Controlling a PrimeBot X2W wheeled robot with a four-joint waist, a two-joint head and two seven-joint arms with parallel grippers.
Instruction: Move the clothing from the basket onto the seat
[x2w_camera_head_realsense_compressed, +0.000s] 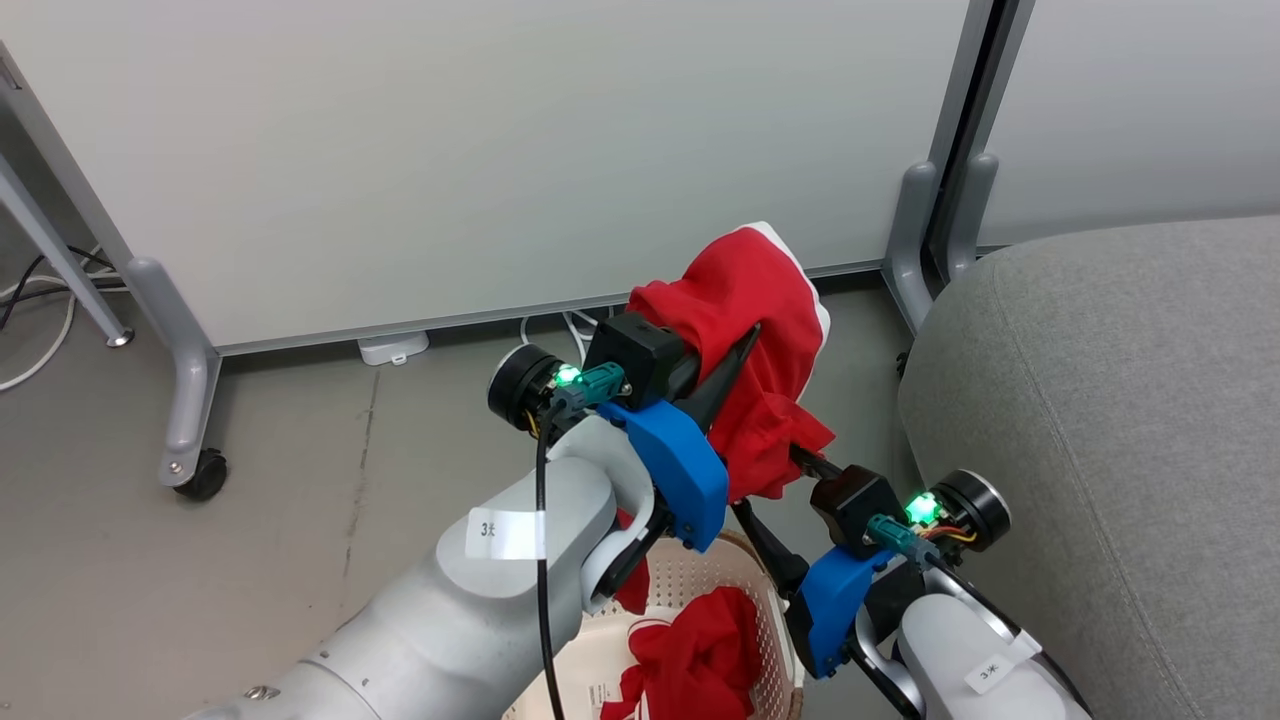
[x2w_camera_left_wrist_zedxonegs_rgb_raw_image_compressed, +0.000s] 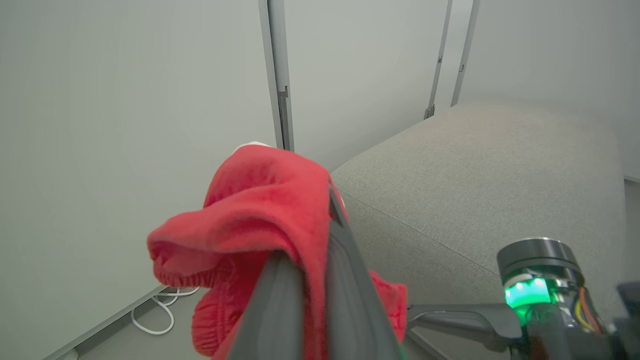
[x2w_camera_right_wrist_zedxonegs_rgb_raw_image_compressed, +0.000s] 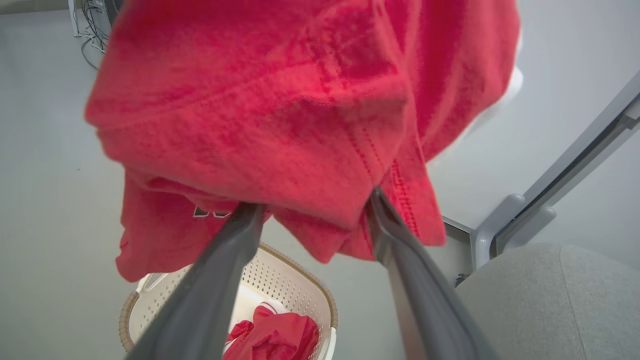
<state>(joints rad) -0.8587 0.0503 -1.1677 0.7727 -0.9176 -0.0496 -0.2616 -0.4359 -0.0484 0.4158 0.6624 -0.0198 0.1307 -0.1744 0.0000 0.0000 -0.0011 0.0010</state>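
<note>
Left gripper (x2w_camera_head_realsense_compressed: 748, 345): nearest the head camera, on its pale forearm. The fingers are pressed together, pinching a fold of the red garment (x2w_camera_head_realsense_compressed: 745, 285).
Red garment: bunched and draped over the left fingers. It is held up over the floor (x2w_camera_head_realsense_compressed: 330, 470), beyond the basket's far rim and short of the seat's rounded corner. A white edge shows at its top.
Right gripper (x2w_camera_right_wrist_zedxonegs_rgb_raw_image_compressed: 312, 202): fingers spread wide, pinching nothing. Their tips reach up to the garment's hanging underside; I cannot tell whether they touch it.
Basket (x2w_camera_head_realsense_compressed: 690, 585): on the floor below both arms, near the seat but apart from it.
Second red garment (x2w_camera_head_realsense_compressed: 700, 655): crumpled on the basket's floor, not yet moved.
Seat (x2w_camera_head_realsense_compressed: 1100, 400): grey, to the right of the held cloth.
Risk, slip: the hold looks like one pinch on a loose fold. A quick swing could pull the cloth free and drop it on the floor.
Risk, snag: the hanging hems could catch on the spread right fingers and drag as the arms part.
Risk, short drop: letting go before the seat's edge is passed could let the cloth slide off the rounded corner.
</note>
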